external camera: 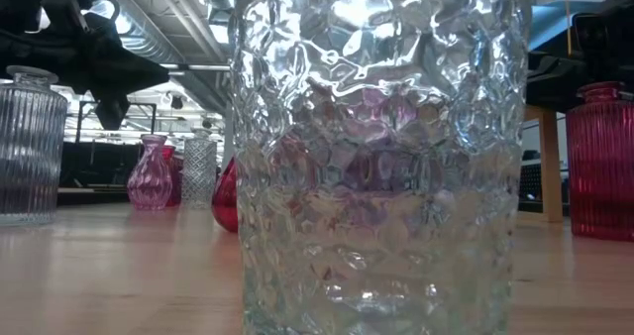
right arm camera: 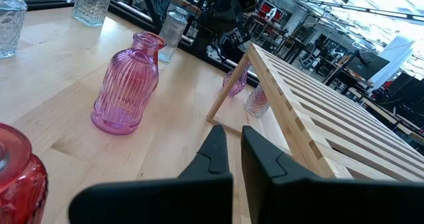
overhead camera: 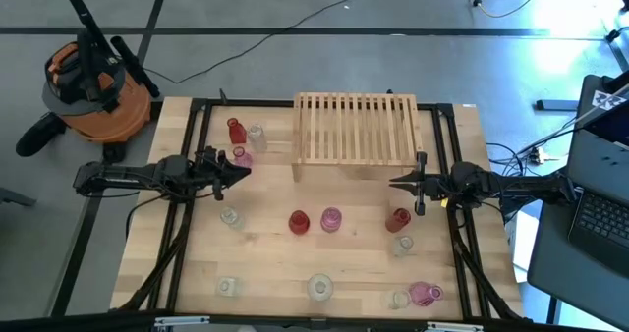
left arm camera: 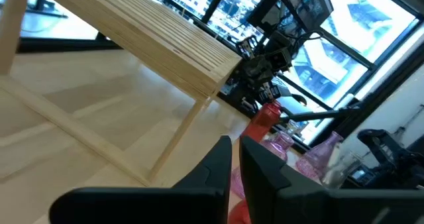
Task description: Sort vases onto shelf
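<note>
Pale slatted wood: shelf (overhead camera: 356,128) at the table's (overhead camera: 275,273) far middle, nothing on its tiers. Vases scattered on the planks all round it. Red vase (overhead camera: 235,130), clear ribbed vase (overhead camera: 257,136) and small pink vase (overhead camera: 240,156) clustered just left of the shelf. Left gripper (overhead camera: 243,171) hovering right beside that pink vase, fingers nearly together, nothing between them; same in the left wrist view (left arm camera: 235,151), dark fingers with only a thin gap, aimed past the shelf's leg toward the far arm. Clear vase (overhead camera: 230,216) near, toward the front. Mid-table, side by side: red round vase (overhead camera: 299,221) and pink ribbed vase (overhead camera: 330,219). Right gripper (overhead camera: 396,184) in front of the shelf's right corner, fingers pressed close, empty; red bottle (overhead camera: 398,219) just in front of it, clear vase (overhead camera: 403,244) beside that. Front row: clear square vase (overhead camera: 227,287), clear dimpled vase (overhead camera: 320,288) filling the low view (external camera: 381,157), clear small vase (overhead camera: 397,299), pink vase. Orange shop vacuum (overhead camera: 93,86) on the floor, off the table's left corner.
</note>
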`<action>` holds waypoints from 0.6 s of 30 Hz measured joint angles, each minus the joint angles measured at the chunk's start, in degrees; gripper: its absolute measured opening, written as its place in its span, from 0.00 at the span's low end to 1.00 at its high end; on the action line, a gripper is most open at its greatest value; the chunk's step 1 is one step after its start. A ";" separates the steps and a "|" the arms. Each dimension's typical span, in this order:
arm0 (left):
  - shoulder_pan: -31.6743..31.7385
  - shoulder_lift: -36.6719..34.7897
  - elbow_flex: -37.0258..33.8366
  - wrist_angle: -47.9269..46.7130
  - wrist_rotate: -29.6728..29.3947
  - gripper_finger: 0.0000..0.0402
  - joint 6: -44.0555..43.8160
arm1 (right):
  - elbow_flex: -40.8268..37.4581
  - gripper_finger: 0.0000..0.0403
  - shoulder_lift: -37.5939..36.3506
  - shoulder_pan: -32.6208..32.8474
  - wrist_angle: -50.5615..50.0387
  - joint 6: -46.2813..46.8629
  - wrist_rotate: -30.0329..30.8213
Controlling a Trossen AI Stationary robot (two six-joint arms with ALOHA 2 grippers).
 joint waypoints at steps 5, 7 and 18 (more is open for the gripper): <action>0.00 0.00 0.02 0.33 -1.87 0.06 0.42 | 0.00 0.00 -0.01 0.00 0.00 -0.01 -0.01; 0.00 0.00 0.00 0.38 -2.52 0.06 0.44 | 0.00 0.00 0.00 -0.02 0.00 0.00 -0.02; 0.04 0.00 0.02 12.70 -4.09 0.06 2.81 | -0.02 0.00 -0.02 0.02 5.93 0.91 -2.16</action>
